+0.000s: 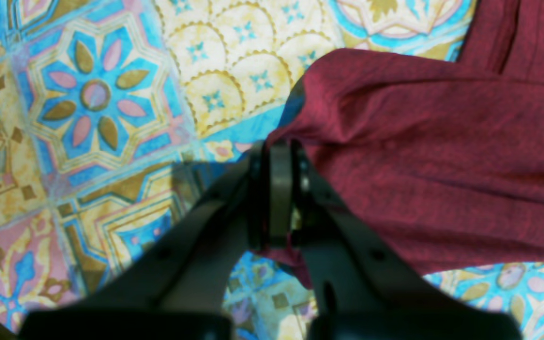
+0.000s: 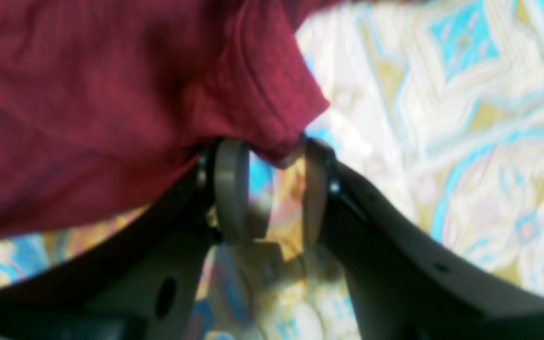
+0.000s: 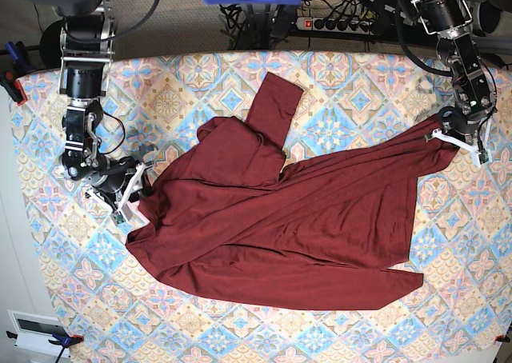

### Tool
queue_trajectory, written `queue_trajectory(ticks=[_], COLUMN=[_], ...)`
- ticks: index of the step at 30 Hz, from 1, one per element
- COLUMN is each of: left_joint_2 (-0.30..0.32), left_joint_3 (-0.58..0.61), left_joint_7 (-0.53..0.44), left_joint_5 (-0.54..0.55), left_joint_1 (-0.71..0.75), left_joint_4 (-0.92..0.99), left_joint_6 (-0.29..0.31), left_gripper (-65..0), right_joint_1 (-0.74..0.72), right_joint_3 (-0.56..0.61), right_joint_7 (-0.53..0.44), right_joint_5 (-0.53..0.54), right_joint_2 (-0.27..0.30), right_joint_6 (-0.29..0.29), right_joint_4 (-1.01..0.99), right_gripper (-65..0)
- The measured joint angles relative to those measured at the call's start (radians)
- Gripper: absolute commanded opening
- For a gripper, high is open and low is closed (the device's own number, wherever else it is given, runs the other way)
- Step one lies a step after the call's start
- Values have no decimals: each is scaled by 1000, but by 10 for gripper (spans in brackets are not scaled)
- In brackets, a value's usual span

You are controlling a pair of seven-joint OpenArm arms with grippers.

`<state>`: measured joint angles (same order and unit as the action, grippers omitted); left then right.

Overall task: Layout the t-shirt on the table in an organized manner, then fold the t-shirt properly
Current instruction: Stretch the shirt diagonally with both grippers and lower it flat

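Plain dark maroon t-shirt (image 3: 296, 227) — table (image 3: 472, 259) tiled in pastel blue, pink, cream medallions

Base view looks straight down from high over the whole worktop (image 3: 336, 83); both wrist views sit close behind their tools, sharing its cloth

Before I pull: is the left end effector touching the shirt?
Touching. The left wrist view shows the left end effector shut on a pinch of shirt, fabric emerging between and below the jaws.

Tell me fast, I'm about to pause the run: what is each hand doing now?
Left hand: closed on the t-shirt.
Right hand: open, with a corner of the t-shirt at its fingertips, not gripped.
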<state>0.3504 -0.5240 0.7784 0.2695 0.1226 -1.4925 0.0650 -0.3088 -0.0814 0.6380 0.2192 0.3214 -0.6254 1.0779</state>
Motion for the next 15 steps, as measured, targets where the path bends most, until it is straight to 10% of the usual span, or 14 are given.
queue_trajectory(ticks=[8,15], left_joint_2=[2,1], left_joint_3=[0,0], left_joint_7=[0,0], left_joint_5=[3,3], left_joint_1=[0,0], left_joint_4=[0,0], left_joint_6=[3,3], left_gripper=[-628,-628], right_joint_1=[4,-5], right_joint_3=[0,-9], right_joint_7=[3,-37], right_joint_5=[2,32], right_joint_2=[0,-1], right_joint_6=[-34,-38], right_joint_4=[-6,-82], right_gripper=[-483,-649])
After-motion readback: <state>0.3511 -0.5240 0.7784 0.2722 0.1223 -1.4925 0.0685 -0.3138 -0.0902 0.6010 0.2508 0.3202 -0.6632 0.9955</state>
